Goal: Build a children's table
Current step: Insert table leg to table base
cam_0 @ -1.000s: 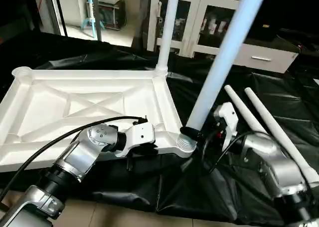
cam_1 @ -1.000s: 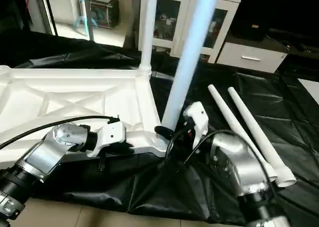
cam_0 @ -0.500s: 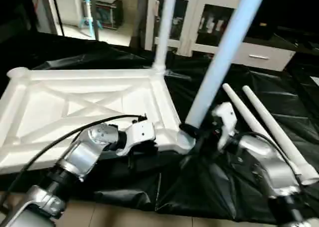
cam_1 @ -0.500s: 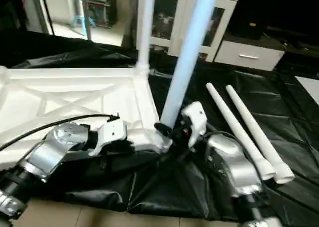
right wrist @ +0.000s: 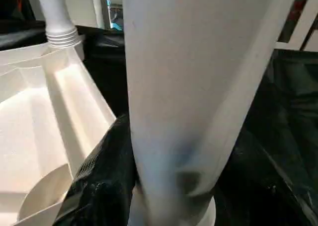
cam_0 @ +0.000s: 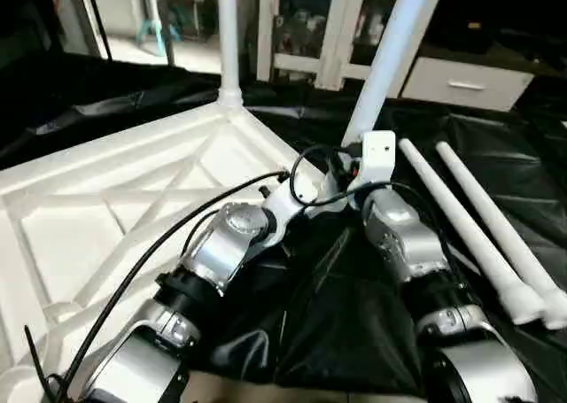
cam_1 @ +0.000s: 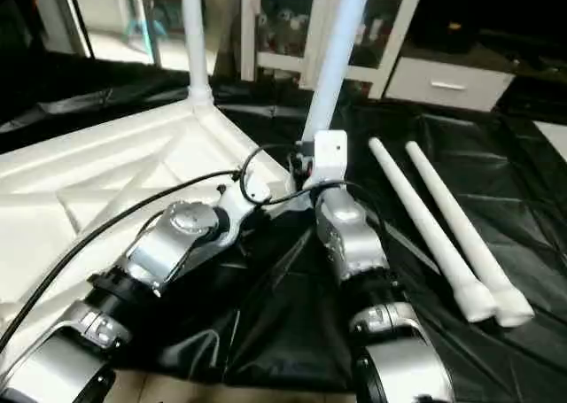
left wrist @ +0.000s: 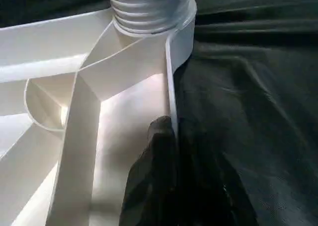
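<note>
At the near corner socket [left wrist: 149, 7], right tool [right wrist: 164, 186] grips leg [cam_0: 390, 58]

White glass-door cabinet [cam_0: 310, 31] behind black floor sheeting [cam_0: 354, 332].

Table top lay upside down to your left, two loose legs to your right.

You had the table top [cam_0: 106, 208] on the black sheet [cam_0: 337, 323], one leg [cam_0: 228, 31] standing in its far corner socket and another leg [cam_0: 390, 49] rising from the near-right corner socket [left wrist: 149, 7]. The two loose legs [cam_0: 478, 235] lay side by side on the sheet, right of your right arm. Behind it all stood the cabinet [cam_0: 310, 22].
</note>
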`<state>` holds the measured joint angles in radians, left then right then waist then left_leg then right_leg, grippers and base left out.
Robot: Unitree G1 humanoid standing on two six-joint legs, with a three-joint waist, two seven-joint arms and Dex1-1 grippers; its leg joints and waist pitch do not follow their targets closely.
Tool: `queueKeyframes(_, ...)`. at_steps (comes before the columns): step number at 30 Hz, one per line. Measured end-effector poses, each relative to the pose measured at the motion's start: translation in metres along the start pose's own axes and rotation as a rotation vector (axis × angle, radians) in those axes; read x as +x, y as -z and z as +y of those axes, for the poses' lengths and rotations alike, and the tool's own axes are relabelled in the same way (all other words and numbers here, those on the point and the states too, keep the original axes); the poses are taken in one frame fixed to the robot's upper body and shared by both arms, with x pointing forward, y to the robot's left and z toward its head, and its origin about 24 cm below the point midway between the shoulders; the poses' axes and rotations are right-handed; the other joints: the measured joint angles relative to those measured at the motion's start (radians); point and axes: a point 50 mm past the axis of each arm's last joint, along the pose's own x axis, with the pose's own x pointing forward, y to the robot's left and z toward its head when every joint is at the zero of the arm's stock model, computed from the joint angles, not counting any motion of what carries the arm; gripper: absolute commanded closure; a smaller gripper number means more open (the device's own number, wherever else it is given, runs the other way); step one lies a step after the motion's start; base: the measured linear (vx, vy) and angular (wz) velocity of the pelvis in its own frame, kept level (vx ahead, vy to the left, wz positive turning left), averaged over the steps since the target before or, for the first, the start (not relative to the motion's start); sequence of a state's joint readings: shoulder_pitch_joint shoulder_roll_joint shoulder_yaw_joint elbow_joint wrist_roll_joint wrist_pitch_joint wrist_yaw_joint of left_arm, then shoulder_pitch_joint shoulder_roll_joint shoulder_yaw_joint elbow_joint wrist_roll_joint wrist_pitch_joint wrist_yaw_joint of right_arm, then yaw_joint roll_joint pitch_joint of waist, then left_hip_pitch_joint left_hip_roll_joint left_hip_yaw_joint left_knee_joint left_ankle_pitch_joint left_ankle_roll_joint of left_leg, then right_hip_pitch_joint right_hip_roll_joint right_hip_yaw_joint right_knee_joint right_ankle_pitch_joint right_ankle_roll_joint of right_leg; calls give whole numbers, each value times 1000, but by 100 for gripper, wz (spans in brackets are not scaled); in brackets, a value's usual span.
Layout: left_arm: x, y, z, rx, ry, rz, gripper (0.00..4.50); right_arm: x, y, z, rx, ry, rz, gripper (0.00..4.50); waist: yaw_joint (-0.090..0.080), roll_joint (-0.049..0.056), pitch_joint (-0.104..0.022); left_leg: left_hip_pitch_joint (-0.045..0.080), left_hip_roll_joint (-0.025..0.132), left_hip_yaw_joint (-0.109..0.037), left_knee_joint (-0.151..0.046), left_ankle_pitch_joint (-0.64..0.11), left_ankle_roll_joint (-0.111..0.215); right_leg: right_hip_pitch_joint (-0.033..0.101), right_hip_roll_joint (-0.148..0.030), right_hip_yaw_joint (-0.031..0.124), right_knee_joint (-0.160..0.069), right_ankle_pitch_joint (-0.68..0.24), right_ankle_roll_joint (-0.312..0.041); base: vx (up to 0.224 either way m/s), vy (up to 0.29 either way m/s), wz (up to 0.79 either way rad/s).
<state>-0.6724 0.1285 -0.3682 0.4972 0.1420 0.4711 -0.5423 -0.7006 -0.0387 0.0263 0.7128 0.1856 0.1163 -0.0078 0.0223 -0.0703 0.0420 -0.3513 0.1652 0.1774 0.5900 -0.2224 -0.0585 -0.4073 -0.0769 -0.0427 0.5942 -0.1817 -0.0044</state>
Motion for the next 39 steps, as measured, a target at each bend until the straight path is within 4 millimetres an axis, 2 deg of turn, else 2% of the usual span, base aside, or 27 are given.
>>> queueKeyframes(3,0,0,1,1,-5,0,450,1,0,1,-3,5,-8,265,6,0,0,1,2,2,-3,1,3,0,1,0,0,-1,-1,0,0,0)
queueKeyframes(12,-1,1,2,1,-13,5,450,2,3,3,5,-5,-27,265,5,0,0,2,3,4,-2,-1,-3,-1,2,0,1,-1,-2,0,0,0)
queueKeyframes(13,-1,1,2,1,-12,5,450,1,3,2,9,-15,-32,209,5,0,0,2,3,4,-2,-1,-3,-1,2,0,1,-1,-2,0,0,0)
queueKeyframes(14,-1,1,2,1,-12,5,450,1,3,1,12,-25,-37,195,5,0,0,2,3,4,-2,0,-2,-1,2,0,1,-1,-2,0,0,0)
queueKeyframes(16,-1,2,3,1,-13,4,450,0,4,0,29,-40,-37,195,4,1,1,2,4,5,-2,0,-2,-1,2,1,2,-1,-2,0,0,0)
queueKeyframes(19,-2,1,4,3,-13,-3,450,-5,21,-1,41,-51,12,159,6,5,4,1,5,6,-1,2,2,-2,2,1,2,-1,-2,0,0,0)
queueKeyframes(23,-3,1,6,1,-19,-7,450,-6,22,-2,39,-75,24,142,6,8,6,1,5,8,-1,2,2,-4,2,1,3,0,-2,0,0,0)
queueKeyframes(25,-3,0,7,1,-20,-9,450,-8,23,-4,39,-86,26,111,7,9,6,0,6,9,-1,3,2,-4,2,1,4,0,-2,0,0,0)
queueKeyframes(30,-5,1,9,3,-27,-11,450,-16,24,-9,29,-117,27,74,8,10,7,-2,7,12,0,3,3,-9,2,3,7,-1,-2,0,0,0)
queueKeyframes(35,-9,5,16,16,-31,-9,450,-32,16,-20,13,-175,-15,27,9,11,9,-2,8,15,0,4,5,-11,2,4,9,-1,-2,0,0,0)
queueKeyframes(39,-16,10,19,41,7,-19,450,-56,10,-31,25,-296,-39,8,16,11,10,-1,9,17,1,4,5,-10,2,4,9,-1,-2,0,0,0)
